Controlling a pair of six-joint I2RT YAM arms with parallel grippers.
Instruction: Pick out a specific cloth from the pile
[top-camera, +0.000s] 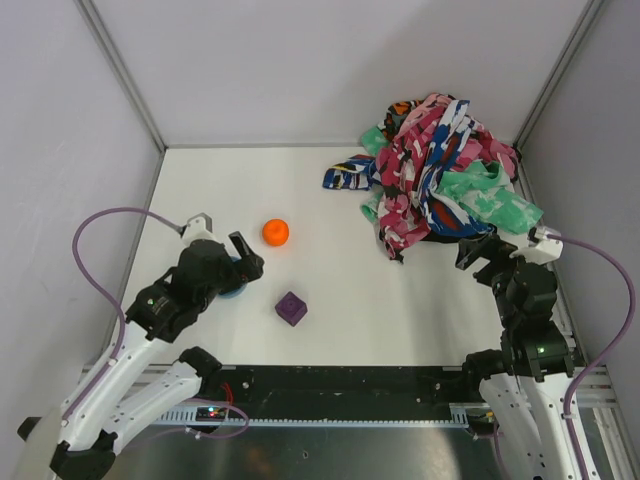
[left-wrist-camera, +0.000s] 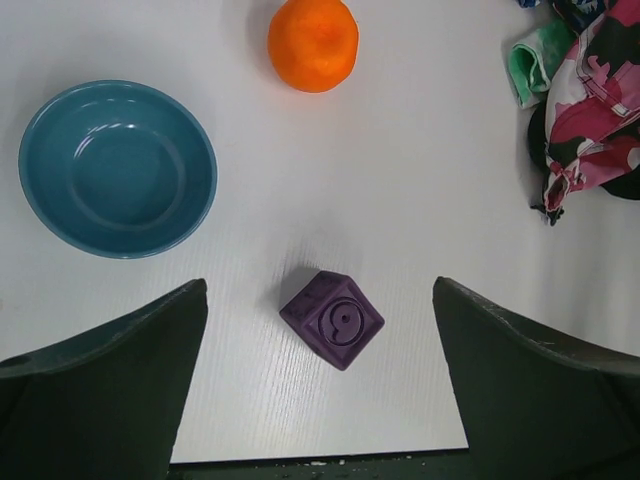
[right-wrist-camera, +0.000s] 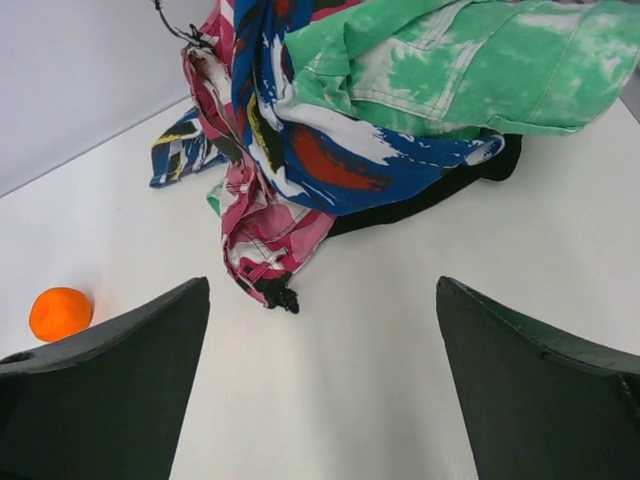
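The pile (top-camera: 440, 165) of pink-white-black, mint-green and blue-white fabrics lies at the table's far right. The black cloth (right-wrist-camera: 430, 198) is mostly buried under it. Only a dark edge shows below the blue and green pieces, and it also shows at the pile's near side in the top view (top-camera: 448, 236). My right gripper (right-wrist-camera: 322, 300) is open and empty over bare table just short of the pile's near edge (top-camera: 488, 250). My left gripper (left-wrist-camera: 318, 300) is open and empty at the left (top-camera: 250, 258), far from the pile.
A teal bowl (left-wrist-camera: 118, 170) sits at the left, partly under my left gripper in the top view (top-camera: 232, 288). An orange ball (top-camera: 276, 232) and a purple cube (top-camera: 291, 308) lie mid-table. The cube (left-wrist-camera: 333, 320) lies between my left fingers' line of view. Walls enclose the table.
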